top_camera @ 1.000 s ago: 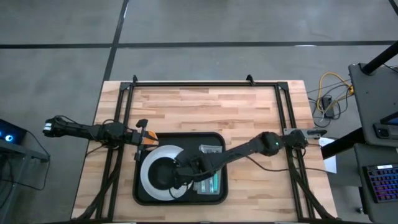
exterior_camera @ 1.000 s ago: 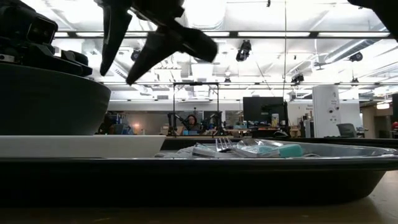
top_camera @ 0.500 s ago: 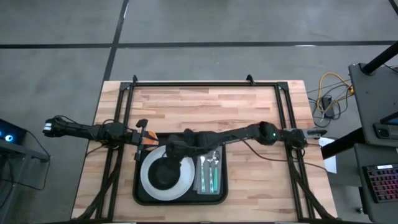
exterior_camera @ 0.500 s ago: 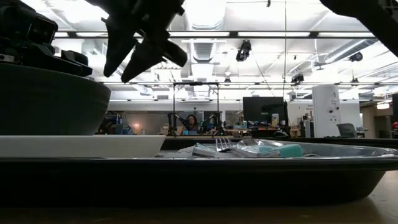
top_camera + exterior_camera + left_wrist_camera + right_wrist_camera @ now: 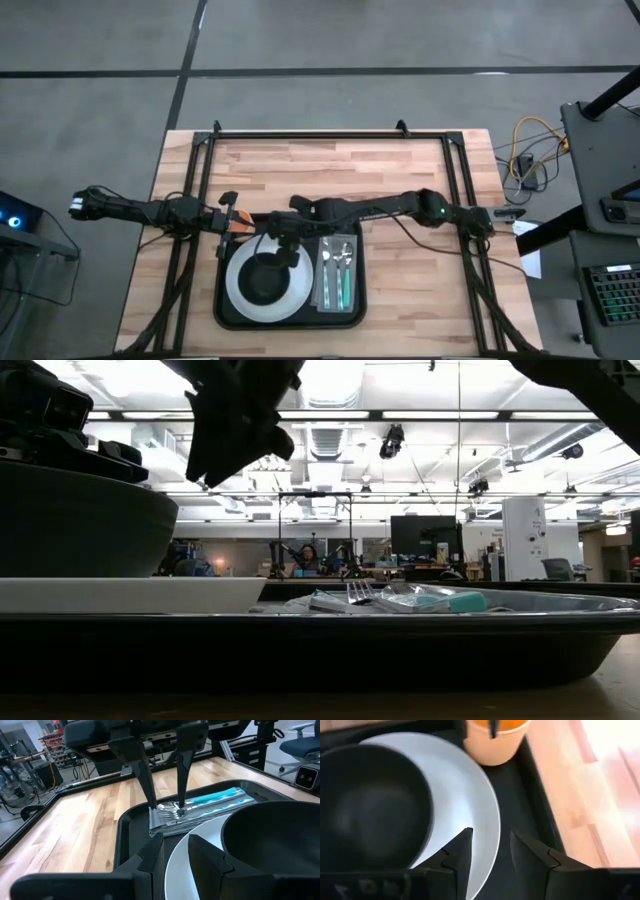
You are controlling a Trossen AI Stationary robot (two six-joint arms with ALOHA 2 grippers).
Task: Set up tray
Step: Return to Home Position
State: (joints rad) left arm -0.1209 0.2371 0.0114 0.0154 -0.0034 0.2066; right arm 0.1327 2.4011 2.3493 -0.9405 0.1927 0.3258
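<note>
Both tools spread, empty: right tool (image 5: 491, 845) over the tray (image 5: 290, 322), left tool (image 5: 175, 842) beside it; tray midway along the surface's (image 5: 330, 170) near edge; stiff, loaded, we'd lift it by its rim

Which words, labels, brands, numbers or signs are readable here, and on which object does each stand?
None can be read.
The tray, white plate, black bowl, orange cup, green cutlery, the right gripper above the tray and the left gripper at its corner bear no visible text.
Room screens, low view: too small to read.
Keyboard, high view: keys too small to read.
</note>
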